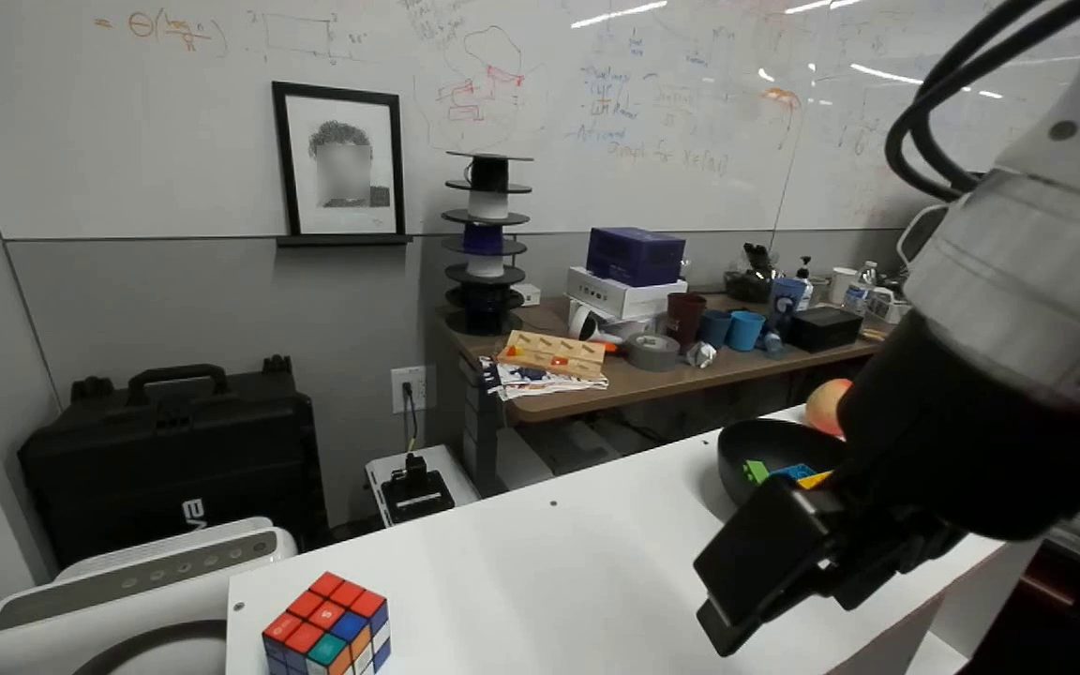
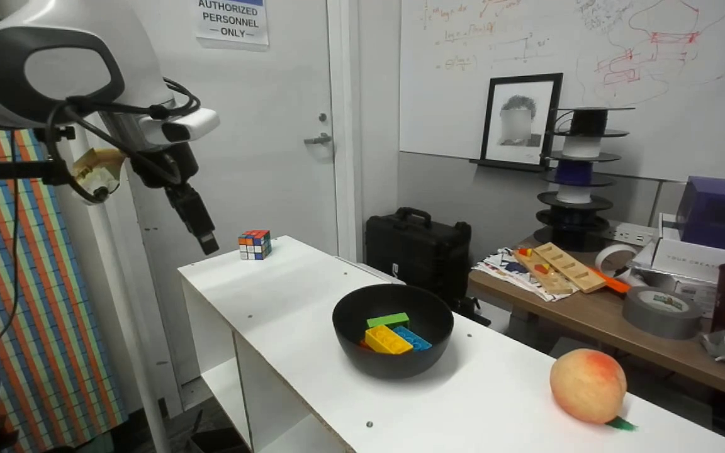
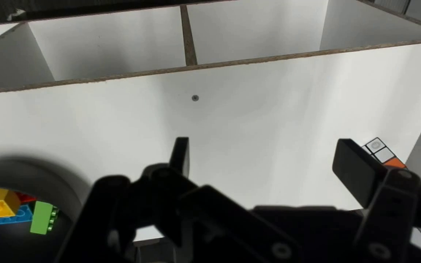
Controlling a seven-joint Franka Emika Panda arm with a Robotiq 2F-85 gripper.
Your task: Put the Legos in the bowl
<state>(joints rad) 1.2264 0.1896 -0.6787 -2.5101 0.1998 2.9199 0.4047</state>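
The black bowl (image 2: pixel 394 366) stands upright on the white shelf top. Inside it lie the yellow Lego (image 2: pixel 387 340), the blue Lego (image 2: pixel 414 338) and the green Lego (image 2: pixel 388 320). The red Lego (image 3: pixel 26 197) is partly hidden under the yellow one. The bowl (image 3: pixel 20 171) is cut off at the lower left of the wrist view. My gripper (image 3: pixel 263 146) is open, with only bare shelf top between its fingers. In an exterior view the gripper (image 2: pixel 208 242) hangs above the shelf's end, away from the bowl and near the Rubik's cube.
A Rubik's cube (image 2: pixel 255 245) stands at the shelf's end, beyond one finger in the wrist view. A peach-like ball (image 2: pixel 588 385) with a green leaf lies on the bowl's other side. The white shelf (image 2: pixel 293 308) has open compartments along one side. A cluttered desk (image 1: pixel 540 409) stands behind.
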